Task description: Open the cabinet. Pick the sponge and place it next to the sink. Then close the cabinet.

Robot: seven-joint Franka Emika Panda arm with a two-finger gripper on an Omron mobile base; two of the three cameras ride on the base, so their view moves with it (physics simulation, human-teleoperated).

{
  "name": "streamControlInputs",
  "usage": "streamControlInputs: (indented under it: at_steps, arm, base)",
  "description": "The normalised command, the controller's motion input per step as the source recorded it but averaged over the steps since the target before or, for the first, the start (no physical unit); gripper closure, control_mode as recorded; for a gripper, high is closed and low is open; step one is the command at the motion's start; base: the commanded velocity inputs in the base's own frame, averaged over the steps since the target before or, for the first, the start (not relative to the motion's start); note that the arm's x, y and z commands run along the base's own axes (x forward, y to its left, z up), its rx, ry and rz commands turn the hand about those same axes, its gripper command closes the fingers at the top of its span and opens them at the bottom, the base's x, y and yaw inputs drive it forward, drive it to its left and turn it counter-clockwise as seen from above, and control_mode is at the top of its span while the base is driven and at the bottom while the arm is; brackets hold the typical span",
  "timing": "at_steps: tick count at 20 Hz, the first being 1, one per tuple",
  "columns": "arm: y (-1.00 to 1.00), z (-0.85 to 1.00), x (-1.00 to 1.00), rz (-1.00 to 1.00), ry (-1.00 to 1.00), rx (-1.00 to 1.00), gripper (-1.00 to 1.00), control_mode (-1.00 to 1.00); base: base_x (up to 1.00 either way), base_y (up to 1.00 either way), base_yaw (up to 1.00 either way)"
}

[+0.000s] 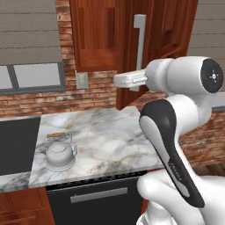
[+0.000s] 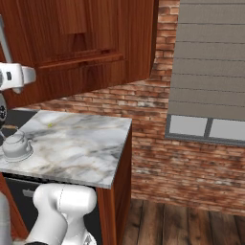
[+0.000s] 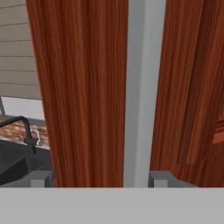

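Opening the cabinet (image 1: 132, 39), door ajar | tool (image 3: 98, 178) spread, one tip each side of the silver handle (image 3: 142, 87), not pinching | next: probably close on the bar, swing door wide | sponge unseen, likely inside | hand view shows faucet (image 3: 19, 127) and sink (image 3: 11, 159); left base view shows kettle (image 1: 59, 154) near counter (image 1: 110, 136) front-left corner

kettle (image 1: 60, 154) on marble counter (image 1: 114, 136) | brick wall (image 2: 158, 143) | window (image 1: 30, 77)
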Motion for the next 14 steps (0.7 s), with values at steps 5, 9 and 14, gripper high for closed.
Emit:
streamControlInputs:
  at_steps: [5, 9, 14]
  arm:
    - [-1.00, 0.00, 0.00, 0.11, 0.02, 0.00, 1.00, -1.00]
    - [-1.00, 0.00, -0.02, 0.10, 0.03, 0.00, 1.00, -1.00]
    - [-0.87, 0.00, -0.02, 0.03, 0.05, 0.00, 1.00, -1.00]
  base:
    - [0.00, 0.00, 0.00]
    - [0.00, 0.00, 0.00]
    - [0.00, 0.00, 0.00]
